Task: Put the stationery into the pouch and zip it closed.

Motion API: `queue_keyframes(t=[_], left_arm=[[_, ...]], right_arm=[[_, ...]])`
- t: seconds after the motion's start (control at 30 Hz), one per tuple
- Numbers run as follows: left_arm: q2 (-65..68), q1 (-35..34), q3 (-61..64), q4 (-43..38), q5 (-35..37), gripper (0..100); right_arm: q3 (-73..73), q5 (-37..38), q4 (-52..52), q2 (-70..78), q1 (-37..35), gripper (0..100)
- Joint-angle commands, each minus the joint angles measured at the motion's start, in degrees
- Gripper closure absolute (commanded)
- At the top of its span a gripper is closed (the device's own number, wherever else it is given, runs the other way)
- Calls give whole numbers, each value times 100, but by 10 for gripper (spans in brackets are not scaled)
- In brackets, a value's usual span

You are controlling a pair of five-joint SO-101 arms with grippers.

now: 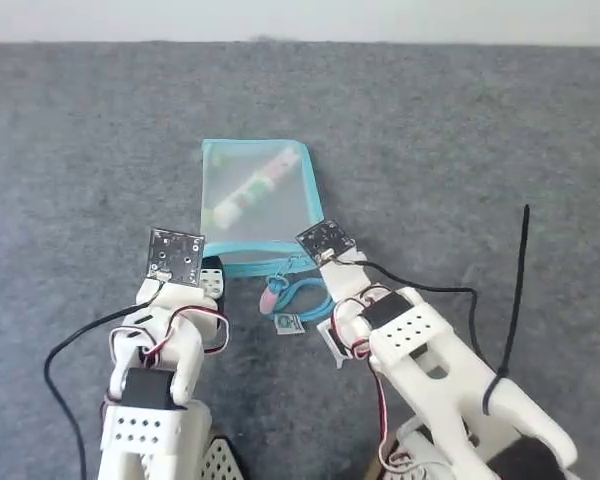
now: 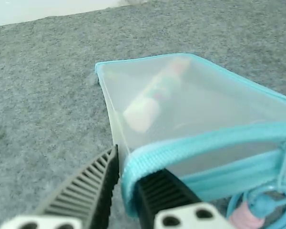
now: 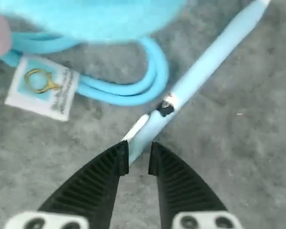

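Left tool: clamped on pouch edge.
Right tool: clamped on pen end, pouch's five o'clock.
Risk: end grip, pen may slip.

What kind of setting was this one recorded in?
Likely an indoor tabletop robot workbench: a grey felt-covered table with a pale wall behind, the left gripper holding a pouch and the right gripper a pen.

The pouch lies mid-frame, stationery inside. My left gripper pinches its lower-left corner; my right gripper, at the lower-right, clasps a pen beside the cord.
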Motion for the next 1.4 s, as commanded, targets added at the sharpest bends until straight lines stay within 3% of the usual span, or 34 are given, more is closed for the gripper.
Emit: queue_keyframes(t=[0.0, 0.17, 0.33, 0.5, 0.6, 0.73, 0.87, 0.97, 1.1, 1.37], left_arm=[[44, 9, -31, -167, -88, 987], [44, 9, -22, -167, -88, 987], [44, 9, -22, -167, -88, 987], [44, 9, -22, -167, -97, 987], [44, 18, -13, -167, -97, 987], [44, 18, 40, -273, -97, 987], [44, 18, 75, -281, -97, 987], [44, 18, 75, -281, -97, 987], [44, 18, 75, -281, -97, 987], [44, 18, 57, -281, -97, 987]], right_arm=[[-563, 62, 171, 66, 804, 913], [-1758, 774, 1130, 66, 2044, 913], [-2154, 1002, 1473, 66, 2220, 912], [-2127, 422, 2079, 66, 971, 909], [-2022, 352, 2079, 154, 312, 854], [-2013, 334, 1877, 549, -145, 736], [-1996, 316, 1499, 1103, -505, 732], [-2031, -149, 1174, 1613, -549, 734], [-2031, -334, 963, 1956, -286, 796], [-2048, -308, 910, 1965, 1174, 953]])
